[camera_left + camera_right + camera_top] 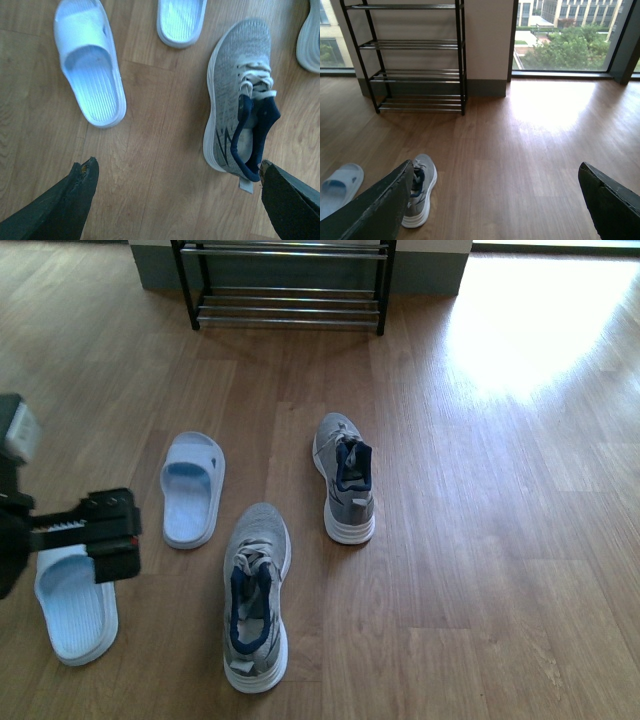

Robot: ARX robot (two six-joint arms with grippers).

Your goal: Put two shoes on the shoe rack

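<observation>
near sneaker [257, 595]: grey knit upper, white sole, navy lining; sitting upright on its sole on the floor, toe pointing to twelve o'clock, not yet being lifted.
far sneaker [345, 477]: matching grey knit shoe, lying at one o'clock from the near sneaker and apart from it, toe also heading for the rack.
handling: probably weighing little; soft knit likely giving way under a pinch, rubber sole staying firmer. Best hold looks to be closing across the heel collar or the midfoot, avoiding the loose laces.
far slide [193, 488]: pale blue rubber, resting at eleven o'clock from the near sneaker.
near slide [75, 615]: same pale blue rubber, lying at nine o'clock, partly being hidden by the left arm. Likely flexing easily, with the strap offering the obvious hold.
left gripper [177, 167]: black fingers spreading wide over the floor, grasping nothing, with a sneaker heel lying some way off to the right.
right gripper [495, 167]: fingers parting wide, holding nothing, facing the rack; not showing in the front view.
shoe rack [290, 285]: black frame and chrome bars, standing at twelve o'clock, well apart from every shoe.
floor [480, 570]: brown wood planks, catching bright glare toward one o'clock.
progress: seemingly just beginning, no shoe yet sitting on the visible bars.
</observation>
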